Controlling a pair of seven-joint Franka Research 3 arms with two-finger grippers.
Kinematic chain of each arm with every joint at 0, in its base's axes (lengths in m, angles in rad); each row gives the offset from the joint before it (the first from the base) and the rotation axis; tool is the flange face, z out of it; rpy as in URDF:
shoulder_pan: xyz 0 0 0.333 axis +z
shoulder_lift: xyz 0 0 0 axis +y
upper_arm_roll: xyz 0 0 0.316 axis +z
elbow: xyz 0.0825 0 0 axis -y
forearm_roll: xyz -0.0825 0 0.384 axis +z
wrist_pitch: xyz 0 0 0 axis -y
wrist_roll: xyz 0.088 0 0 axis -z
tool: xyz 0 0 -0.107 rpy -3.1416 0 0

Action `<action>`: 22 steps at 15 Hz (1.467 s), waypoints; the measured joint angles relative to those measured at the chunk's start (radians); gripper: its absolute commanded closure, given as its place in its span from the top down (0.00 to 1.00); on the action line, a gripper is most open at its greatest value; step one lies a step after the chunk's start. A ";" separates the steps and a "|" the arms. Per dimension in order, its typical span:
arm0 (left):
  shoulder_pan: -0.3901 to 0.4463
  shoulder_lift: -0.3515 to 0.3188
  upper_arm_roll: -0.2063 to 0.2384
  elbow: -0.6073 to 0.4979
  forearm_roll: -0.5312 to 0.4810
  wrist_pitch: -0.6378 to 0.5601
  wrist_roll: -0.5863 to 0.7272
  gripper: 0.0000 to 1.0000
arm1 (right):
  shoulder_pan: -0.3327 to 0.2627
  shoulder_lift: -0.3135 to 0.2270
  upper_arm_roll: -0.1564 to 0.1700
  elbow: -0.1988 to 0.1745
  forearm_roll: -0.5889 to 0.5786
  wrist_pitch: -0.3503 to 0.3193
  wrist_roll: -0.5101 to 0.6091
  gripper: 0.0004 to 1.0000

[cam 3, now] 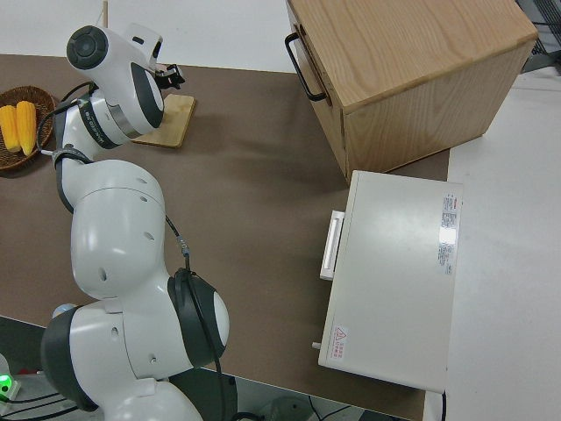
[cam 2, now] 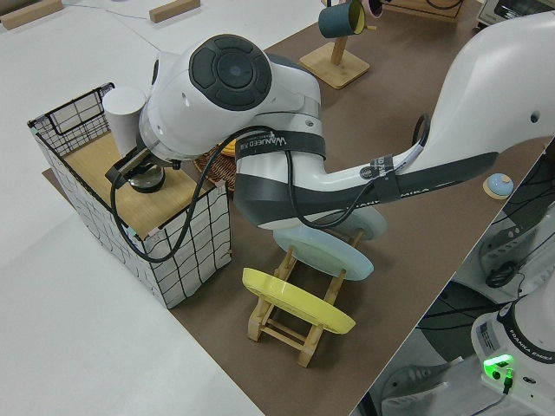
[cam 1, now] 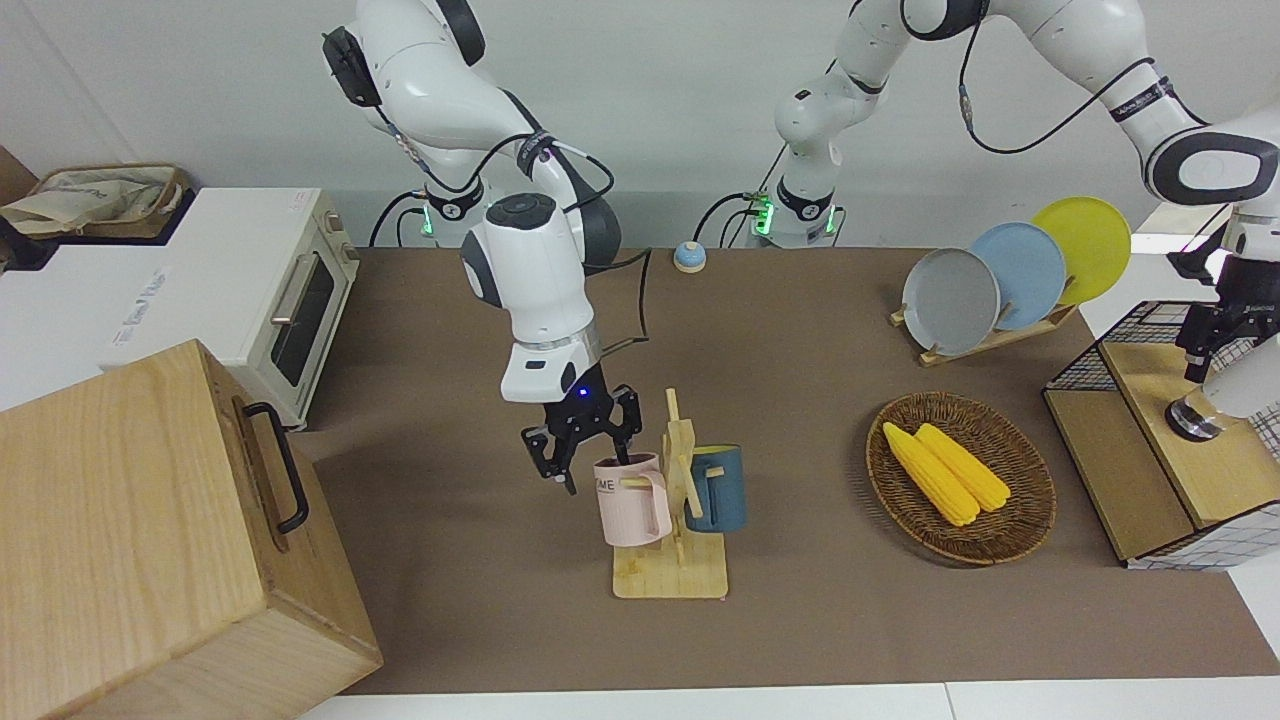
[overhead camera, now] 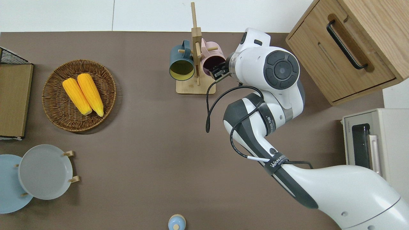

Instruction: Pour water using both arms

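Nothing was poured yet: your right gripper (cam 1: 583,442), fingers spread, reached the pink mug (cam 1: 630,498); left gripper (cam 1: 1222,330) neared the bottle (cam 1: 1222,393), fingers unclear.

White jointed arms (cam 1: 530,270), black joint rings, cables, black pincers.

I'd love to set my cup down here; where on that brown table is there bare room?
Widest bare stretch: the brown mat between the corn basket, the plate rack and the blue bell. Crowded: around the mug stand, where the right hand hovers at the pink mug.
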 measured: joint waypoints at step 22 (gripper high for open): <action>-0.001 0.009 -0.016 0.028 -0.046 0.021 -0.004 0.00 | 0.005 0.022 -0.011 0.050 -0.053 -0.007 -0.022 0.00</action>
